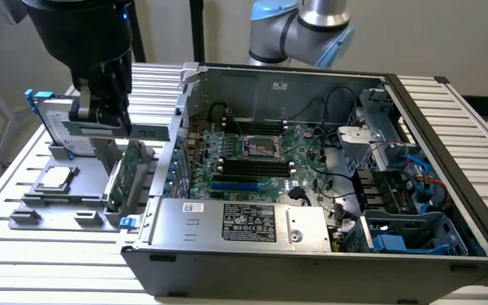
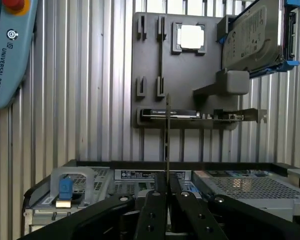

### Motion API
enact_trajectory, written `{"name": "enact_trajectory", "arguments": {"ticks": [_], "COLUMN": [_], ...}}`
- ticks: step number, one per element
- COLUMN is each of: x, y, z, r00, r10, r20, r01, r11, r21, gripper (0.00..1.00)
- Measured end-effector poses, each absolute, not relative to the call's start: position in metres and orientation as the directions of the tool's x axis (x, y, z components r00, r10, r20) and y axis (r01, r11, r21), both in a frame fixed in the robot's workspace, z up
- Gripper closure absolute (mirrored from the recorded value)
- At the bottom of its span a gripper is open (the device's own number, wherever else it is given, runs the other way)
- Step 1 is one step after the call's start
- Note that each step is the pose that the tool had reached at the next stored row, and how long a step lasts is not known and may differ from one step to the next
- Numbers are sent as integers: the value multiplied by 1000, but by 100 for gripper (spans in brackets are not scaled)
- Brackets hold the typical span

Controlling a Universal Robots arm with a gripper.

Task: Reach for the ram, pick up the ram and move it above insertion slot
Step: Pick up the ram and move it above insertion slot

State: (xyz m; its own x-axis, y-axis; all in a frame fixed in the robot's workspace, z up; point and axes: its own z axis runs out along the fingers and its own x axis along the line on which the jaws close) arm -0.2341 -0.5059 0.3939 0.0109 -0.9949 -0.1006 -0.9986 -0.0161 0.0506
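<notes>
My gripper [image 1: 108, 119] hangs above the grey parts fixture [image 1: 58, 198] at the exterior view's left, just outside the open computer case [image 1: 447, 190]. It is shut on the ram [image 1: 147, 131], a thin green stick held level with its end reaching toward the case wall. In the wrist view the ram [image 2: 167, 135] is edge-on, a thin line rising from between the closed fingers [image 2: 155, 210]. The black memory slots [image 1: 257, 166] lie on the motherboard inside the case, to the exterior view's right of the ram and lower.
On the fixture [image 2: 150, 65] stand a green expansion card [image 1: 125, 178], a silver hard drive [image 1: 53, 117] and a square chip [image 1: 58, 178]. The case's raised wall [image 1: 180, 127] stands between gripper and motherboard. A power supply [image 1: 244, 222] sits at the case front. A teach pendant [image 2: 5, 50] lies on the table.
</notes>
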Motion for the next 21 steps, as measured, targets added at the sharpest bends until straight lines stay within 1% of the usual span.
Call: {"name": "enact_trajectory", "arguments": {"ticks": [10, 21], "x": [-189, -139], "y": [-506, -502], "z": [394, 394], "r00": [11, 11], "r10": [-991, -990], "r20": [-131, -139], "r01": [-999, -999], "r11": [-18, -18], "r21": [50, 50], "gripper": [86, 86]}}
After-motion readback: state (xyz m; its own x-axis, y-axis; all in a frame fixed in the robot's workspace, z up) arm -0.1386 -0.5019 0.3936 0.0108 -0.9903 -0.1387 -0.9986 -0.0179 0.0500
